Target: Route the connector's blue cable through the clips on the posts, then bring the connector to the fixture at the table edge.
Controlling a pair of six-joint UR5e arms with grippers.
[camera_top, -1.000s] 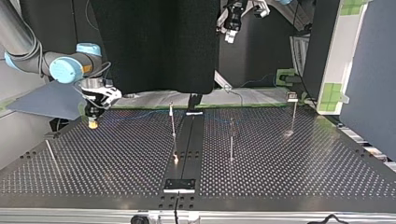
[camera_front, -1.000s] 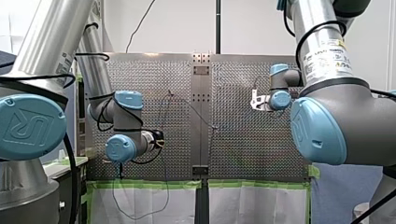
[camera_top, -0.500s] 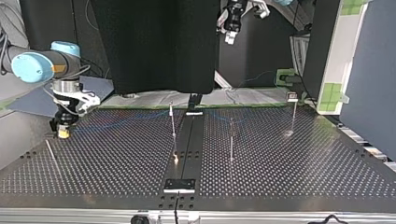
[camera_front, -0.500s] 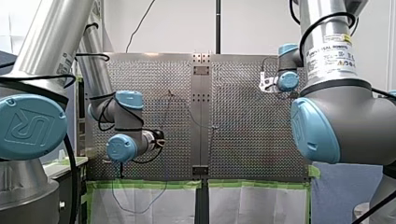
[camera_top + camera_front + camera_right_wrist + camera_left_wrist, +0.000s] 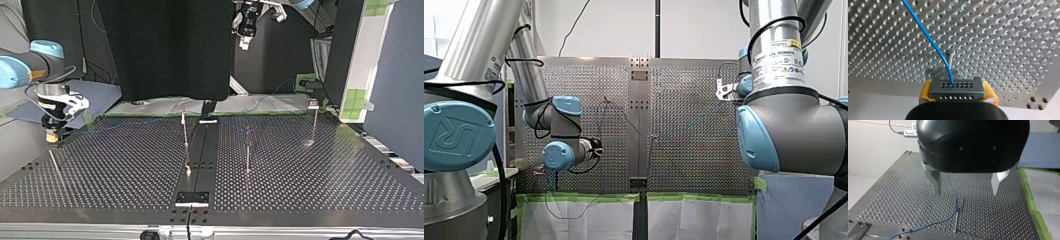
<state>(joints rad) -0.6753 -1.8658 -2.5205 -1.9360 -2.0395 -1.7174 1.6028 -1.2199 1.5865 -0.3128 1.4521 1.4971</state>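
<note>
One second took my right jaws, clamping the connector [image 5: 957, 87], to the bench [image 5: 300, 190] edge, near delivery; left jaws gape empty.

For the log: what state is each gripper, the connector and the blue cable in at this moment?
right gripper: shut on the connector.
connector: clamped between the yellow pads.
blue cable: plugged into the connector, leading away over the table.
left gripper: open, empty, above a post.
</note>
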